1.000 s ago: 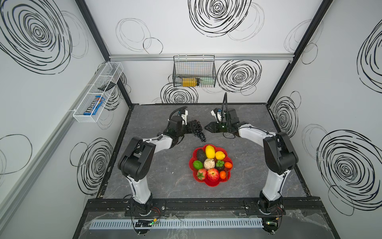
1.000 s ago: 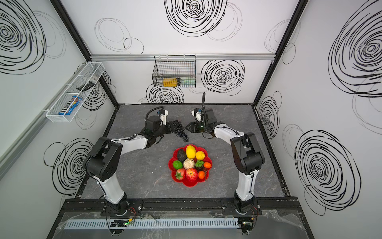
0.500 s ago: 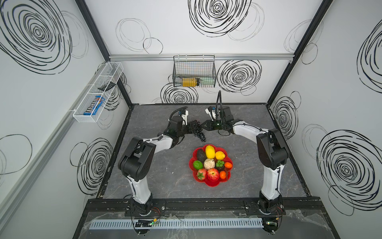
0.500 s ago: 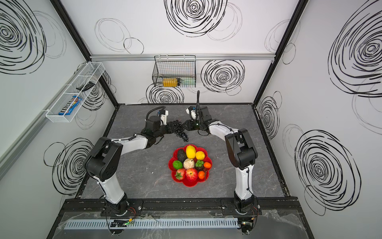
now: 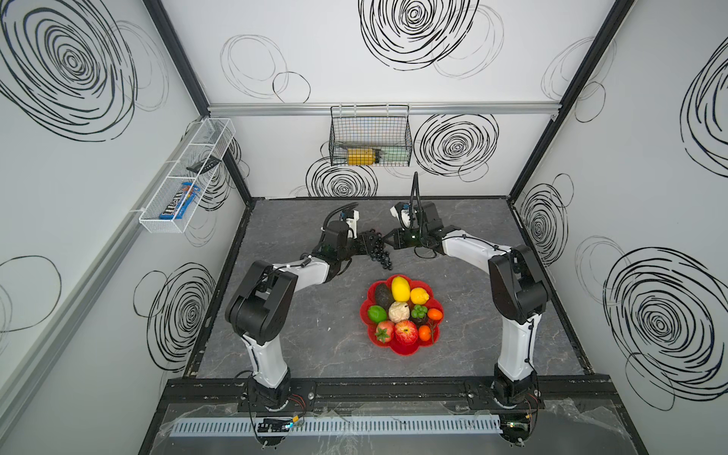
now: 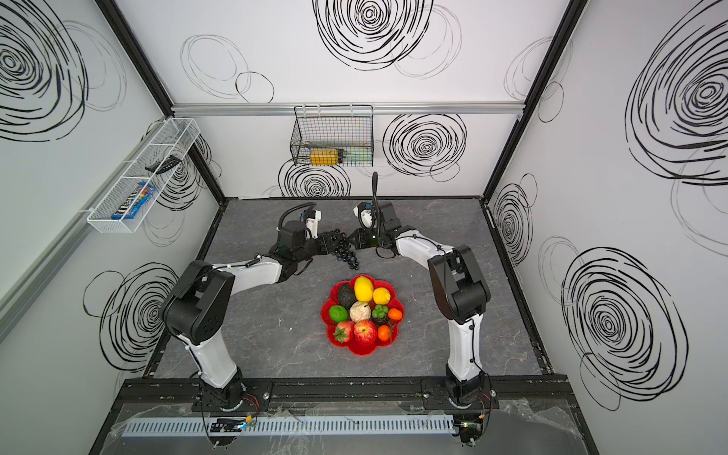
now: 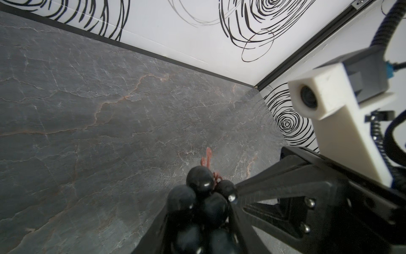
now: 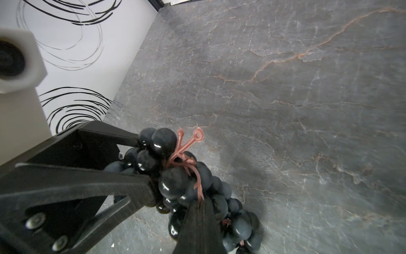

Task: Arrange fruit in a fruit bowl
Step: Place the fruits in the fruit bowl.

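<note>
**Grapes pinned by both grippers, bowl waiting**

R gripper (image 8: 197, 206) is clamped tight on the reddish stem (image 8: 186, 163) of the grape bunch (image 8: 173, 182). L gripper (image 8: 146, 167) squeezes the top berries, pads touching both sides. Looks like a handoff to me: a stem grip lets the bunch hang free. The bunch is over the table (image 5: 315, 346), beyond the fruit bowl (image 5: 405, 349) and apart from it. All other fruit is already in.

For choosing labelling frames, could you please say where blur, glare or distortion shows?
Both top views: even light, wide-angle stretch at edges, fruit bowl sharp; left wrist view: grape bunch soft, close to lens; right wrist view: it is crisp with small glints, white camera housing blurred.
</note>
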Robot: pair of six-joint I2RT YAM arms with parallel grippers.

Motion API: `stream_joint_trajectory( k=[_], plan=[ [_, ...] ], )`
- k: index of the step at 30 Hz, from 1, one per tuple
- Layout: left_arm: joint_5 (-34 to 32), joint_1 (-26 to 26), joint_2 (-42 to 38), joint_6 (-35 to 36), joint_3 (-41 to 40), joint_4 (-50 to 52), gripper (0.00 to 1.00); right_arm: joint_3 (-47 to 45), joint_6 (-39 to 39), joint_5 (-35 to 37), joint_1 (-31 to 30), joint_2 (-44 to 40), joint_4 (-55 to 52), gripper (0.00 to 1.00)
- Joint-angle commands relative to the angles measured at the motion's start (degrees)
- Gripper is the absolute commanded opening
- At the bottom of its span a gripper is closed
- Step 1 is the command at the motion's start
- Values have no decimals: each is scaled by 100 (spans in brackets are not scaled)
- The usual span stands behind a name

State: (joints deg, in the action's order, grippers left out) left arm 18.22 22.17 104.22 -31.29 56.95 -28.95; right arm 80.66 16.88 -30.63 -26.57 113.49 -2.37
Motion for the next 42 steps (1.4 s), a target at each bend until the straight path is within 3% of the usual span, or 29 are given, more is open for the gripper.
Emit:
stream_joint_trajectory(
  k=[1, 12, 20, 25, 32, 38, 42],
  plan=[
    [85, -11, -83, -39, -110, -663, 48, 124, -202, 473, -133, -431, -204, 0],
    [-136, -189, -1056, -495, -1087, -1202, 62, 185, -422, 823, -397, -1086, -298, 0],
    [-1052, -179, -2723, -492, -2259, -910, 70, 414, -485, 1031, -639, -1531, -474, 0],
    [-1271, -149, -3722, -536, -3210, -804, 75, 358, -501, 1121, -784, -2015, -389, 0],
    [-1715, -128, -5077, 1, -4171, -183, 82, 375, -493, 1087, -919, -2642, -655, 0],
    [-2332, -194, -6124, 299, -4921, -391, 88, 121, -570, 1033, -1061, -3449, -851, 0],
    [-2437, -252, -6358, 435, -5097, -614, 92, -8, -620, 1119, -1169, -3912, -1235, 0]
  ],
)
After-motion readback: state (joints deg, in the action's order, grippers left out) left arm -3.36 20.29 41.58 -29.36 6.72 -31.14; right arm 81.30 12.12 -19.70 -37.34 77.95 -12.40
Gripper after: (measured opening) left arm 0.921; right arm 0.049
